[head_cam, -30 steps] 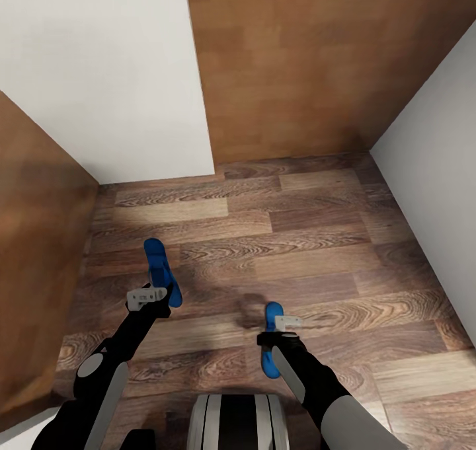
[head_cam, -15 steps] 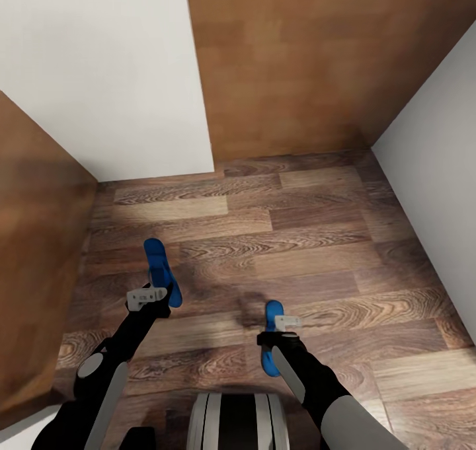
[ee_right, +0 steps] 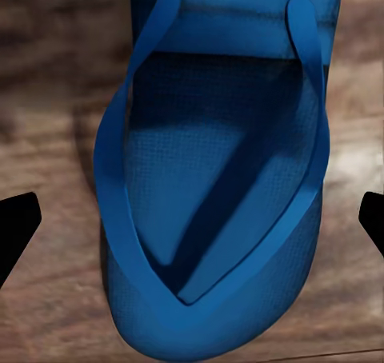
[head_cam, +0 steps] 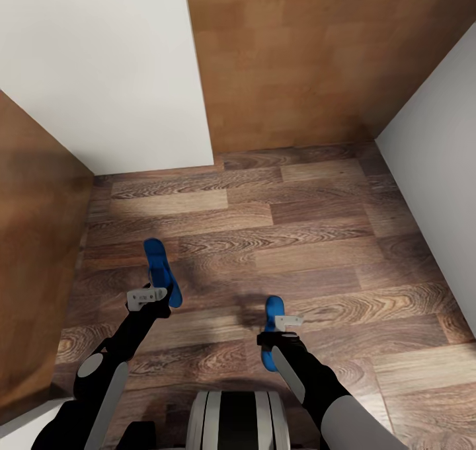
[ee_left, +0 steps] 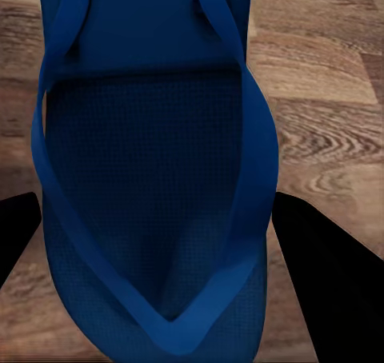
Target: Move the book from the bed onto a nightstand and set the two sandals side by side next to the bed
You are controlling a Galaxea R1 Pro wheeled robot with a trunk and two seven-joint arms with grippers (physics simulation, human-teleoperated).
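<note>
Lower left of frame: left tool grips one bright blue rubber flip-flop sandal; right tool is open over its mate on wood-plank floor.

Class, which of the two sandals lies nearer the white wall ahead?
The sandal at the left gripper; the other sandal, at the right gripper, lies farther back.

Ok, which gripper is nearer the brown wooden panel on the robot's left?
Left. The left gripper, with one blue sandal, is close beside the panel; the right gripper, over the other sandal, is farther across the floor.
</note>
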